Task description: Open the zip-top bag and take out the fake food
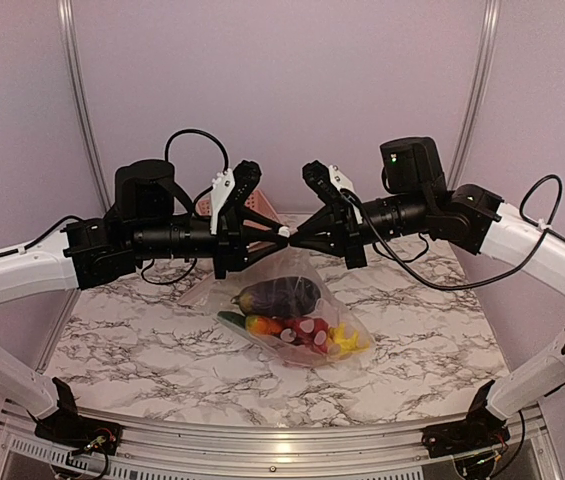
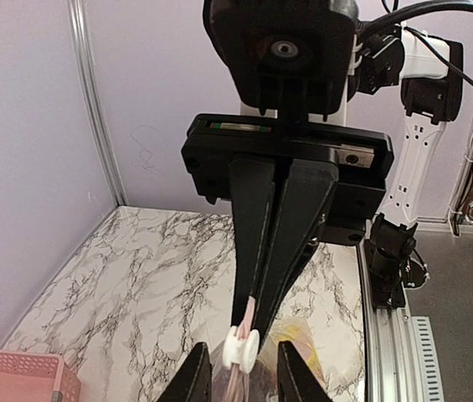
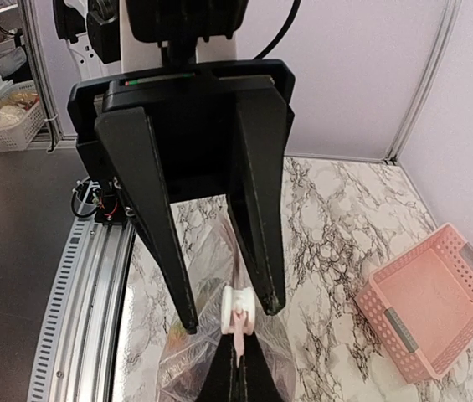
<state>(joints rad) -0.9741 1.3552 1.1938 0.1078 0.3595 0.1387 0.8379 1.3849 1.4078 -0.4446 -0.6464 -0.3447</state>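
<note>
Top external, zip-top bag (image 1: 307, 268) beneath right pincer (image 1: 295, 240)

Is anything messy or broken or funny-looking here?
Nothing is spilled or broken. One odd thing: the bag is not lying flat. The right gripper pinches its top strip and holds it up, so the toy food bunches in the bottom. The left gripper is open around the white slider.

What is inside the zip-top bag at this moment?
Inside the zip-top bag there are a purple eggplant, a green piece, an orange piece, red balls and a yellow fruit. Anything beneath these is covered.
</note>
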